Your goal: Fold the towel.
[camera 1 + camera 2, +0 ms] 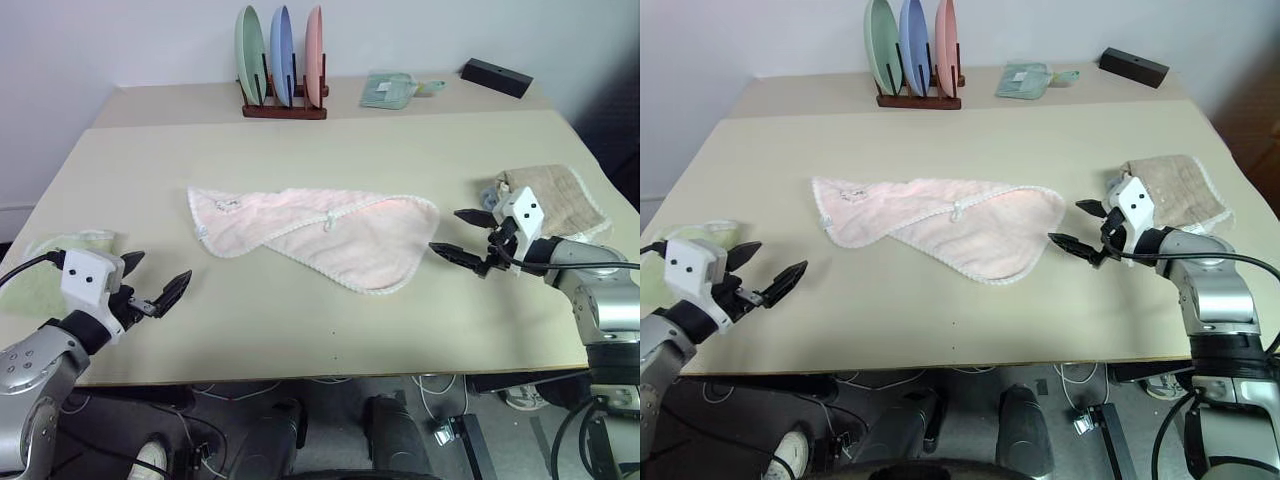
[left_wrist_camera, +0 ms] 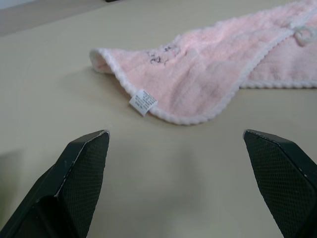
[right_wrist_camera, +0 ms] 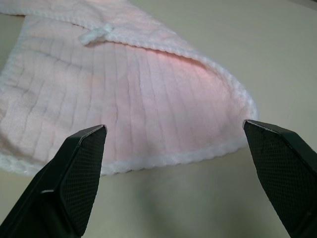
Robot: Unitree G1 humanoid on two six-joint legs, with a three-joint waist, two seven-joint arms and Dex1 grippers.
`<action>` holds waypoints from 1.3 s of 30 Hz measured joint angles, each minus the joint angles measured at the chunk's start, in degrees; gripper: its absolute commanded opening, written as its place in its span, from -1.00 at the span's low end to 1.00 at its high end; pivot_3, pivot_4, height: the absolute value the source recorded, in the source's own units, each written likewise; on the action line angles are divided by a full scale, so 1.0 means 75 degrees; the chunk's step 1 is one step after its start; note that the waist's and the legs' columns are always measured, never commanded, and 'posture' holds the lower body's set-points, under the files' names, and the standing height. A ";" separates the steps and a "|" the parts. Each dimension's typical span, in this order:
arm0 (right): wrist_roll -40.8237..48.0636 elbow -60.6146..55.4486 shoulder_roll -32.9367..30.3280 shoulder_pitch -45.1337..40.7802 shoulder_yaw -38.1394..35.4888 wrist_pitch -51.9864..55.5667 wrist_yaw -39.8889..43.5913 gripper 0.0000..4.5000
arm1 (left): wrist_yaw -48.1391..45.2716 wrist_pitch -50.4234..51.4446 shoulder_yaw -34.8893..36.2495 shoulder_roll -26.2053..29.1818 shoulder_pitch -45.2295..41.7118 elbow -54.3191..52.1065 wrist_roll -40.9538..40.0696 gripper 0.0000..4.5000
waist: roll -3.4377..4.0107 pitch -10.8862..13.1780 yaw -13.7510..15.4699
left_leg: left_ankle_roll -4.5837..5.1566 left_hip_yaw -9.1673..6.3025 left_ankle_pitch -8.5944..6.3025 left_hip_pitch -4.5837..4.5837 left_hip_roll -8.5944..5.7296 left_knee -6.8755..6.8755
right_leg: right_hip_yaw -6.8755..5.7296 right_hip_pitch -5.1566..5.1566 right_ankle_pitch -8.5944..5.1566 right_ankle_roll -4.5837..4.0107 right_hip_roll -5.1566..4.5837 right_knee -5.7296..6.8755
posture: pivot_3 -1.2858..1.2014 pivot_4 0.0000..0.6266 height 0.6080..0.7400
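At the far left edge of the bench (image 1: 330, 150) lies a light green towel (image 1: 40, 262), and just inside it the left gripper (image 1: 150, 284) hangs low over the bare top with its jaws spread wide, pinching nothing. In the left wrist view it looks at the near left corner of the pink towel (image 1: 310, 235), where a small white label (image 2: 142, 101) sticks out from under the scalloped edge; the corner is near the gripper but not touched. The pink towel lies flat in the middle of the bench, already doubled over unevenly, with an upper flap running slantwise across the lower layer and a small loop (image 1: 326, 220) near its centre. Behind it, at the back of the bench, stand a rack of plates (image 1: 282, 68), a pale green dustpan (image 1: 388, 90) and a dark block (image 1: 496, 77). On the right, the right gripper (image 1: 462, 238) sits just beside the towel's rounded right end, jaws likewise spread and empty, with a beige towel (image 1: 555, 195) behind it. The step in hand looks like taking hold for the next fold. To do it well, each gripper should probably come in low and catch both layers at the edge, not the top flap alone, so the ends lift together and meet squarely.
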 measured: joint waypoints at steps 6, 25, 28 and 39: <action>0.0007 -0.0306 0.0150 -0.0004 0.0077 0.0085 -0.0180 1.00 | 0.0034 0.0123 -0.0328 -0.0006 -0.0089 -0.0072 0.0004 0.97 | -0.0003 0.0002 0.0022 | 0.0001 0.0001 -0.0001 -0.0001 0.0000 0.0001 | 0.0000 0.0000 0.0000 0.0000 -0.0001 -0.0002 | 0.03 -0.52 1.00; 0.0082 -0.1586 0.1233 0.0124 0.0615 0.0624 -0.1199 1.00 | 0.0128 -0.1064 -0.3900 0.0610 -0.2634 0.2330 0.3231 0.97 | -0.0005 0.0002 0.0053 | 0.0005 -0.0004 -0.0003 0.0000 -0.0002 -0.0003 | 0.0001 0.0000 0.0015 0.0023 0.0004 -0.0008 | 0.03 -0.52 1.00; 0.0144 -0.1803 0.1267 0.0206 0.0573 0.0698 -0.1386 1.00 | 0.0007 -0.1536 -0.4198 0.0420 -0.3366 0.3270 0.3467 0.97 | 0.0002 -0.0003 0.0136 | 0.0002 -0.0003 -0.0001 0.0006 -0.0001 0.0001 | 0.0001 0.0003 0.0019 0.0026 0.0005 -0.0003 | 0.03 -0.52 1.00; 0.0285 -0.2322 0.1274 0.0490 0.0458 0.0869 -0.1853 1.00 | -0.0346 -0.2859 -0.4558 0.0027 -0.4437 0.5206 0.3785 -0.32 | 0.0007 -0.0009 0.0131 | -0.0002 -0.0002 0.0002 0.0012 0.0006 0.0008 | 0.0001 0.0010 0.0025 0.0031 0.0011 0.0005 | 0.03 -0.52 1.00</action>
